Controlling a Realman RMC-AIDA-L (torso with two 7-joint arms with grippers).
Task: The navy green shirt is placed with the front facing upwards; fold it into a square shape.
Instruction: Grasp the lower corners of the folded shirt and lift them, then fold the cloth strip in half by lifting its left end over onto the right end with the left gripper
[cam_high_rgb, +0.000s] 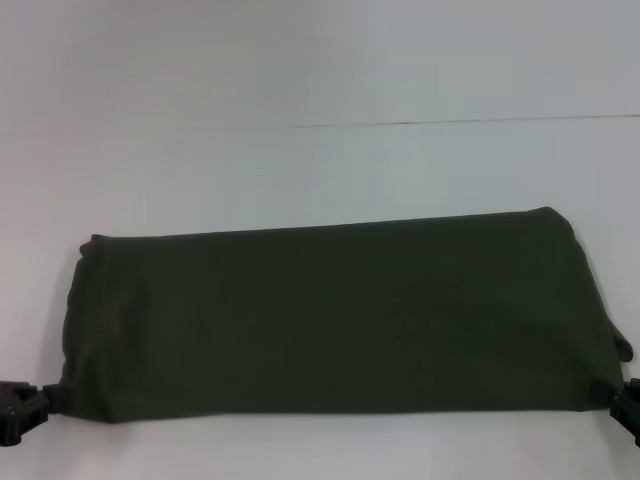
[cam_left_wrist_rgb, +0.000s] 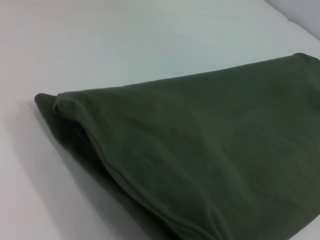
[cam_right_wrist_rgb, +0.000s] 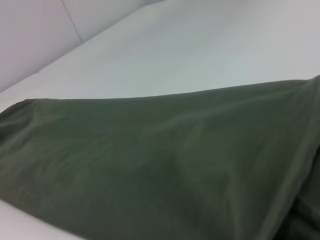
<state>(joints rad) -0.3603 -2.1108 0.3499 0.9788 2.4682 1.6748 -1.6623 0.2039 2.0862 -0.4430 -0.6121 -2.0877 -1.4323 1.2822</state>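
At near bench (cam_high_rgb: 320, 450) edge, left end effector (cam_high_rgb: 45, 400) & right end effector (cam_high_rgb: 612, 397) are seen at the shirt's near corners; both are pinching the cloth. Navy green shirt (cam_high_rgb: 330, 320) is laid across bench centre as a wide folded band, plain side up.

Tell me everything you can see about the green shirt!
The navy green shirt is dark olive, soft-looking cloth, folded into a long wide band lying flat on the white table. Only plain green shows, no letters. Its edges look doubled over. The left tool is at its near left corner, and the right tool at its near right corner.
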